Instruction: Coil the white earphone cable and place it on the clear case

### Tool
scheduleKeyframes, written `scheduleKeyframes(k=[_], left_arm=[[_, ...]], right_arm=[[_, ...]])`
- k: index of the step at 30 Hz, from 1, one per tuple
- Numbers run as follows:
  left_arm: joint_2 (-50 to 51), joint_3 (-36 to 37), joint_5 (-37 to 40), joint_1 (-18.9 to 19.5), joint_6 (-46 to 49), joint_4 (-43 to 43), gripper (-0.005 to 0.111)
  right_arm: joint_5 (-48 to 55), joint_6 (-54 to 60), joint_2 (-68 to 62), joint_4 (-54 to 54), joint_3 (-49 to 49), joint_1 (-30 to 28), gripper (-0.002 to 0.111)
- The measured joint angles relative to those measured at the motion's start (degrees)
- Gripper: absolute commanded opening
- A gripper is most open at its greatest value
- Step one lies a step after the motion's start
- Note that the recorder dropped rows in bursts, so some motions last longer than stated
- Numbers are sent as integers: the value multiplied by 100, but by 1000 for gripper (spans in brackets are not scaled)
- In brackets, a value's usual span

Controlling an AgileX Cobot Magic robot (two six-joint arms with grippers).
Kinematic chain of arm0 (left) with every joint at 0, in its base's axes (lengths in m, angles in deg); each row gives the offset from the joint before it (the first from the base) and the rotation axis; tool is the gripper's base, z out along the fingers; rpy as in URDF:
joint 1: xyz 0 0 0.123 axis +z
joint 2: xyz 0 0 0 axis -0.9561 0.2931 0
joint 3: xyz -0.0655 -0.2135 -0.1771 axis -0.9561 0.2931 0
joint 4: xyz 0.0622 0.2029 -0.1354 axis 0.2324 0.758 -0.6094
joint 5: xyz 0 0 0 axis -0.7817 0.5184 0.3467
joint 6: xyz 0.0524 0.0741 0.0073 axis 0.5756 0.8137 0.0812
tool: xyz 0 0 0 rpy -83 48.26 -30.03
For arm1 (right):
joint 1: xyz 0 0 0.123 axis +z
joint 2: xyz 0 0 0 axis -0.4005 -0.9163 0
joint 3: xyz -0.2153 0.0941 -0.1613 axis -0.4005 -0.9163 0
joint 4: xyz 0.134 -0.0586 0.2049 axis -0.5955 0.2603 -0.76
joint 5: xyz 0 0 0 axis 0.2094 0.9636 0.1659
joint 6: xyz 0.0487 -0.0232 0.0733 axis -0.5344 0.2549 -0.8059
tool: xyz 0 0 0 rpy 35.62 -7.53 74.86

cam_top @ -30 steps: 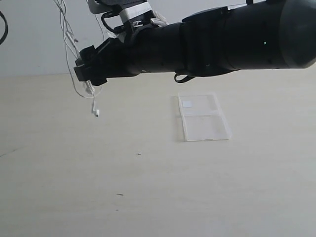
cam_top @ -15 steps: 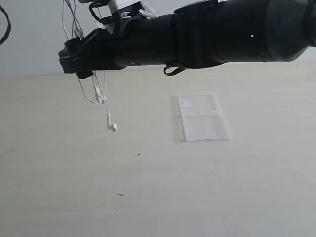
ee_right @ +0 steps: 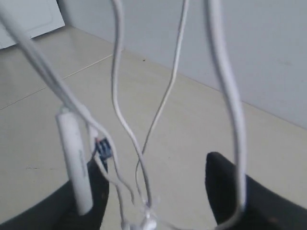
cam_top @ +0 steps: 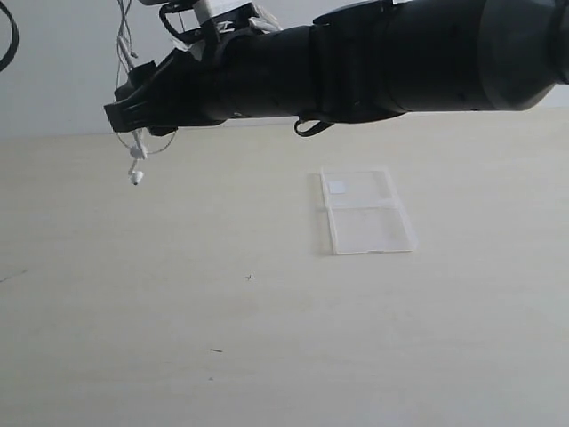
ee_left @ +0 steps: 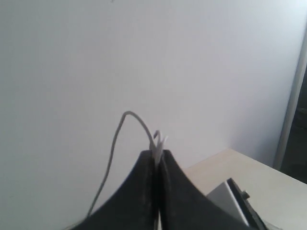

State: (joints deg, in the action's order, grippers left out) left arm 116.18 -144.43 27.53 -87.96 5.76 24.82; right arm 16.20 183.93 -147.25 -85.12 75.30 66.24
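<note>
Ext cam low over table [cam_top: 267, 356], facing wall [cam_top: 53, 89] — L wrist sees same wall; R wrist close on cable [ee_right: 116, 96].

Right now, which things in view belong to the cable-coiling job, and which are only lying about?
Belong to the job:
- white earphone cable, hanging in the air
- clear case, flat on the table
- left gripper, shut on the cable
- right gripper, jaws apart around hanging strands

Only lying about:
- small dark specks on the table

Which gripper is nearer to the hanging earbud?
Right. The right gripper is just above the earbud; the left gripper pinches the cable higher up, outside the exterior view.
</note>
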Motion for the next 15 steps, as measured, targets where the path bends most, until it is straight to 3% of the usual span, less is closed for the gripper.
scheduleKeyframes(k=[1,4,6,7,8,9,15], left_arm=[[0,0,15,0,11,0,0],[0,0,73,0,23,0,0],[0,0,-84,-56,-87,-23,0],[0,0,-155,-129,-103,-38,0],[0,0,-222,-293,-20,-38,0],[0,0,-222,-366,81,-66,0],[0,0,577,-349,1076,-865,0]], right_arm=[[37,0,0,-9,0,0,76],[87,0,0,-9,0,0,77],[-32,0,0,-9,9,0,60],[-90,-20,-12,-9,34,0,29],[-153,-124,-36,-9,121,0,8],[-161,-206,-48,-9,149,0,2],[-4,-441,-71,-20,176,0,0]])
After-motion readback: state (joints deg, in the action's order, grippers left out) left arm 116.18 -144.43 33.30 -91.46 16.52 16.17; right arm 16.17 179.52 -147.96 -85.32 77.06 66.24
